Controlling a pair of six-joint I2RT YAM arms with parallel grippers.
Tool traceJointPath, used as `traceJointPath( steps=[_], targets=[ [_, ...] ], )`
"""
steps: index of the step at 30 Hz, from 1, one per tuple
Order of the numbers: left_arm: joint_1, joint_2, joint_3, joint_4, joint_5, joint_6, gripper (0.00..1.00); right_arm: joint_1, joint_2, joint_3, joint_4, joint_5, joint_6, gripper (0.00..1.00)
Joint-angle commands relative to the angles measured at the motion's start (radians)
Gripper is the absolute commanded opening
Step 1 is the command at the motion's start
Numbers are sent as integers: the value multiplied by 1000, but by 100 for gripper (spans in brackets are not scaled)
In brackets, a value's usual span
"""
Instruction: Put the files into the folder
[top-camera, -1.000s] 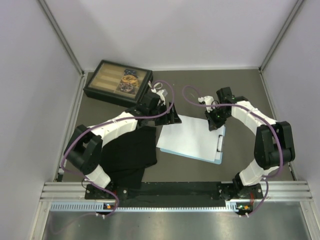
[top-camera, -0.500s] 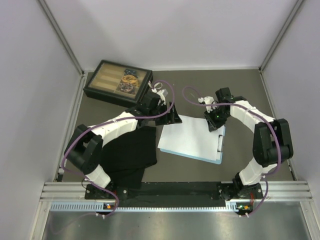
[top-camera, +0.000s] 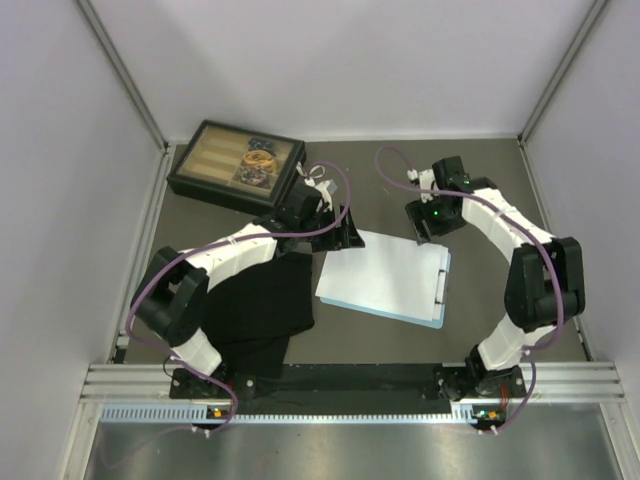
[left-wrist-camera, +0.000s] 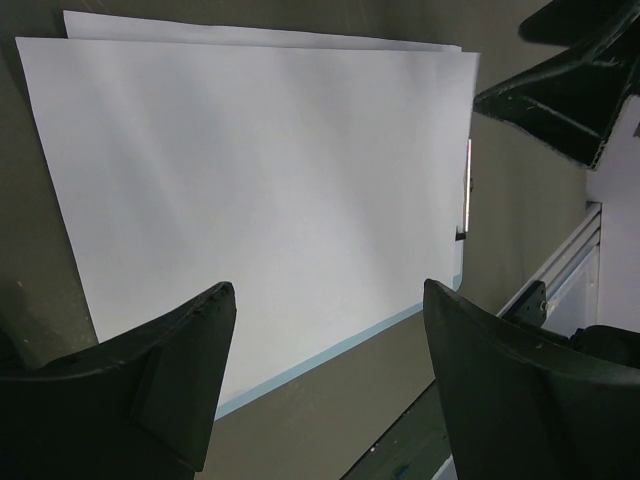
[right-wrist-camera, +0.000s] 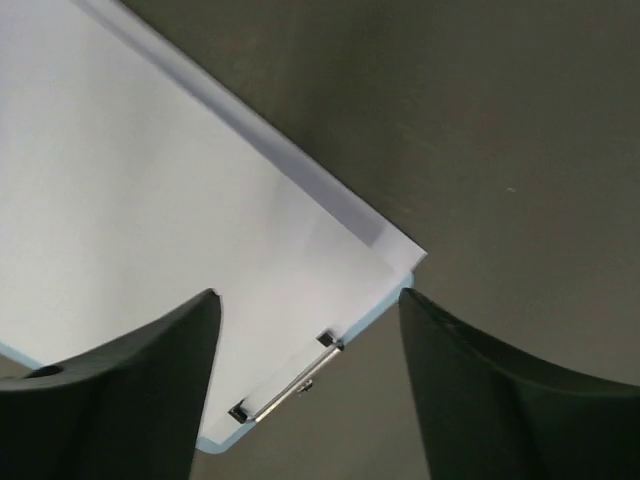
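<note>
Hovering with its jaws spread wide and nothing between them, the right gripper (right-wrist-camera: 308, 300) hangs over the far right corner of the files (right-wrist-camera: 150, 210). Between its fingers (right-wrist-camera: 130, 390) the wrist view shows the clip (right-wrist-camera: 285, 385), a thin silver bar across the short right edge of the sheets. Whether it pins them cannot be told. A rounded blue corner of the folder (right-wrist-camera: 215, 440) peeks out just past the clip.

The left gripper (left-wrist-camera: 328, 290) is also parted and holds nothing. It sits at the far left corner of the files (left-wrist-camera: 250, 180), facing across them. One sheet lies slightly askew on the other, so a strip of the lower one shows along the far edge. The folder (left-wrist-camera: 330, 350) shows as a thin blue line under the near edge.

From above, the files (top-camera: 385, 275) lie flat on the folder (top-camera: 438, 315), covering nearly all of it. The stack rests on the table (top-camera: 490, 330) between the arms, with the right gripper (top-camera: 430, 218) and left gripper (top-camera: 338, 235) at its two far corners. A black cloth (top-camera: 260, 305) lies just left of the stack, under the left arm. A dark box (top-camera: 237, 165) with compartments sits at the far left, well apart from the folder.
</note>
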Motion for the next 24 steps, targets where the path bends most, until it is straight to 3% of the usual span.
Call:
traceJointPath(
  steps=[1, 2, 5, 7, 8, 11, 12, 15, 16, 18, 20, 22, 24],
  targets=[
    [-2, 2, 7, 62, 19, -26, 80, 13, -142, 86, -64, 271, 208, 82],
    [-5, 4, 5, 75, 25, -37, 80, 13, -166, 83, -70, 357, 222, 95],
    [-25, 25, 5, 109, 25, -58, 80, -5, -237, 73, -127, 432, 383, 99],
    [-46, 65, 20, 140, 33, -75, 80, -71, -251, 42, -136, 351, 448, 99],
    [-55, 82, 28, 152, 38, -90, 80, -96, -269, 16, -112, 216, 455, 99],
    [-97, 190, 92, 172, 38, -104, 79, -125, -382, -146, 6, 112, 513, 99],
    [-107, 212, 129, 180, 39, -110, 79, -133, -419, -238, 43, 112, 562, 97],
    [-143, 301, 206, 192, 45, -124, 76, -170, -496, -385, 154, -22, 652, 79],
    [-156, 322, 226, 184, 47, -126, 76, -170, -499, -410, 175, -89, 657, 68],
    [-167, 373, 273, 169, 45, -124, 75, -171, -489, -461, 228, -142, 667, 58],
    [-181, 396, 287, 161, 38, -123, 75, -170, -483, -487, 247, -136, 667, 58],
    [-190, 399, 291, 157, 28, -123, 75, -170, -466, -507, 268, -87, 633, 67],
    [-198, 395, 280, 154, 16, -120, 75, -170, -452, -516, 307, -79, 586, 70]
  ],
)
